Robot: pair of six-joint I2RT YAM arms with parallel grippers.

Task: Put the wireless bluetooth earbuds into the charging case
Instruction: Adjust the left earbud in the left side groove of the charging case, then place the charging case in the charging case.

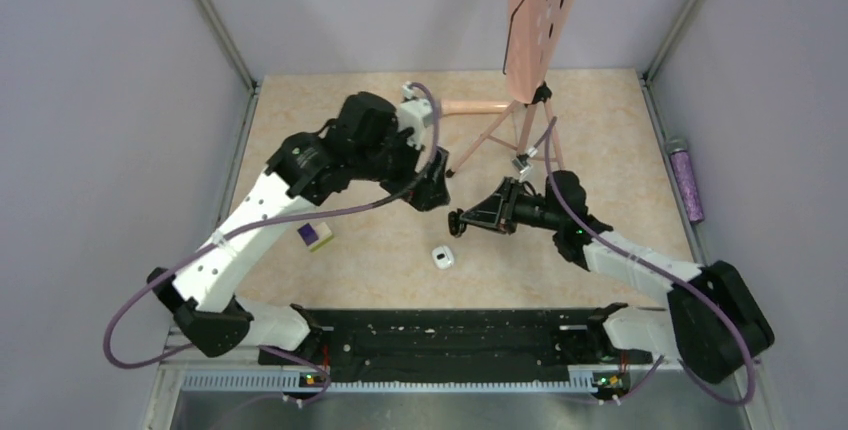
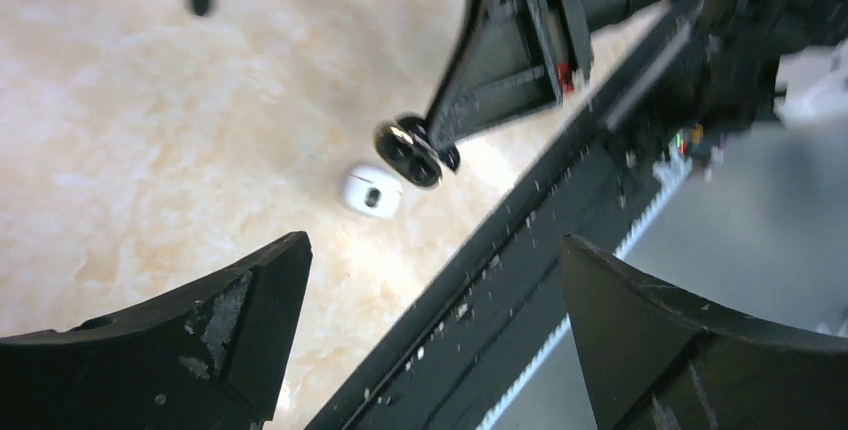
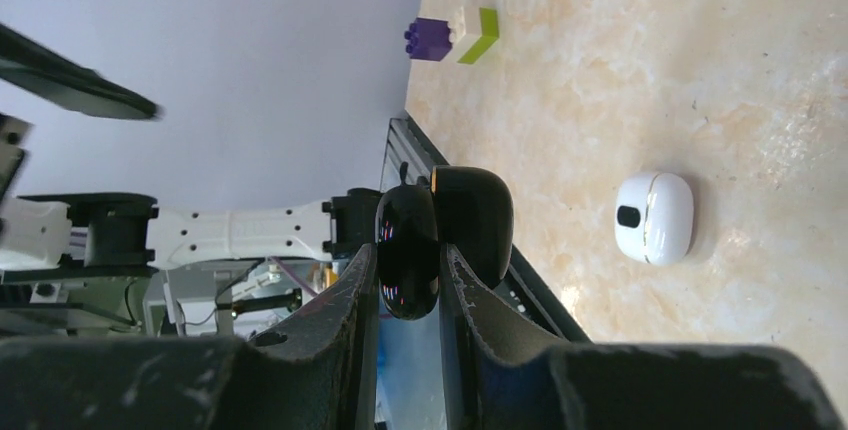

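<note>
My right gripper (image 1: 458, 222) is shut on a small glossy black charging case (image 3: 406, 225), held in the air with its matte lid (image 3: 478, 218) swung open. In the left wrist view the case (image 2: 410, 150) shows two round dark shapes with shiny rims. I cannot tell whether these are the earbuds or bare sockets. My left gripper (image 1: 432, 193) hangs just left of and above the case, with its jaws wide open and nothing between them (image 2: 435, 250).
A white oval pod (image 1: 443, 257) with a dark spot lies on the table below the grippers. A purple-and-yellow block (image 1: 316, 236) sits to the left. A pink tripod stand (image 1: 520, 100) is at the back, a purple cylinder (image 1: 687, 180) on the right rim, and a black rail (image 1: 440, 335) along the near edge.
</note>
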